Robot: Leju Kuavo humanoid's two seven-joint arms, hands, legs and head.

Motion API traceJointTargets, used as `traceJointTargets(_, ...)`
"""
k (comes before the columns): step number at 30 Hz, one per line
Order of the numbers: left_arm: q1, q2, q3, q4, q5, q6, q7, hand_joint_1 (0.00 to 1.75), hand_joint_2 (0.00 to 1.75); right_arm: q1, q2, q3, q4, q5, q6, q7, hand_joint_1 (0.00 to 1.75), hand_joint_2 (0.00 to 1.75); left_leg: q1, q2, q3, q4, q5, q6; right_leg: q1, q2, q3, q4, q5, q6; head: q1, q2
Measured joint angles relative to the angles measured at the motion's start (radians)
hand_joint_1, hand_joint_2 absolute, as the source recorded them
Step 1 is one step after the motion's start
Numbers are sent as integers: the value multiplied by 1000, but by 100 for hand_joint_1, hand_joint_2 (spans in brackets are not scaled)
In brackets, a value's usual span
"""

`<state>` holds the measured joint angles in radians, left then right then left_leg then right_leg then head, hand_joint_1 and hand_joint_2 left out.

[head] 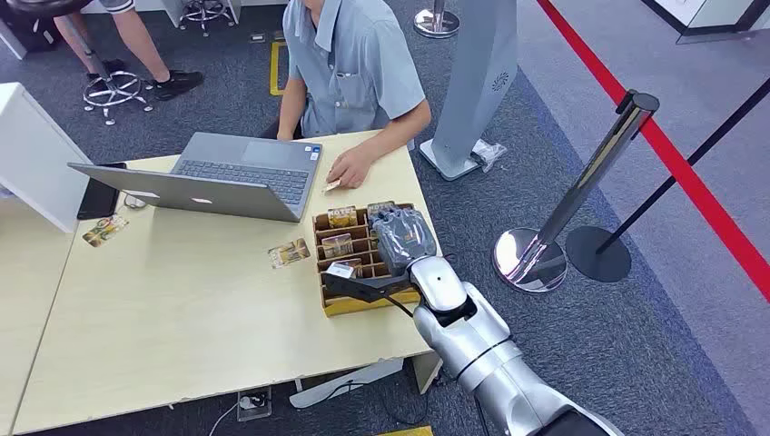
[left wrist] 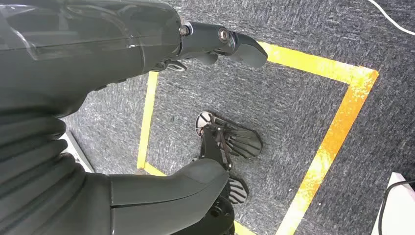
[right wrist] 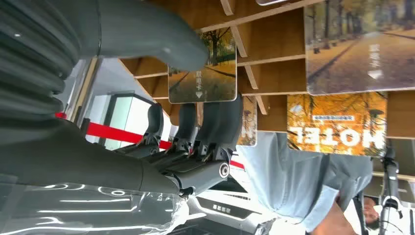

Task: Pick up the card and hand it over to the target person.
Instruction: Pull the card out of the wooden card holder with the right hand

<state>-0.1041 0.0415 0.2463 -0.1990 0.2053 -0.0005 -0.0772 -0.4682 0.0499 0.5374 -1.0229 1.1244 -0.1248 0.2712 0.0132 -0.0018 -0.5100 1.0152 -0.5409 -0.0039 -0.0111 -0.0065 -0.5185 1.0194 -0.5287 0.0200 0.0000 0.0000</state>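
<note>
A wooden card box (head: 338, 304) stands near the table's right edge with several upright autumn-print cards in its slots. My right hand (head: 402, 236) hovers over the box's right column. In the right wrist view the thumb (right wrist: 147, 41) and the dark fingers (right wrist: 218, 120) are apart, and both reach in front of one small card (right wrist: 202, 73) standing in its slot. Nothing is gripped. My left hand (left wrist: 98, 63) hangs over the carpet with its fingers spread and holds nothing. The person (head: 350, 64) in a grey-blue shirt sits at the table's far side, their hand (head: 350, 168) resting on the tabletop.
An open laptop (head: 236, 173) sits left of the box, with a loose card (head: 289, 253) between them. Another card (head: 104, 230) and a dark phone (head: 98, 195) lie at the far left. A chrome stanchion (head: 581, 191) with red tape stands on the carpet to the right.
</note>
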Motion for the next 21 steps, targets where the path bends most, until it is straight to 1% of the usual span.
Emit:
traceJointTargets(10,0,-3,6,0,2,4,3,0,175,1,-7,-16,-35,14,7,17,130,175,0,0,0,0,0,0,0,0,0,1,0,0,0,0)
traceJointTargets(16,0,-5,9,-1,2,4,4,0,175,9,-13,-24,-82,19,1,12,139,175,0,0,-1,1,0,0,0,0,-1,1,0,0,0,0)
traceJointTargets(18,0,-5,10,-1,2,4,5,0,175,12,-18,-27,-128,21,-3,8,146,175,0,0,-1,1,0,0,0,0,-1,1,0,0,0,0)
traceJointTargets(21,0,-6,12,-1,2,5,4,0,175,13,-31,-40,-235,26,2,6,164,175,0,0,-2,1,0,0,0,0,-2,1,0,0,0,0)
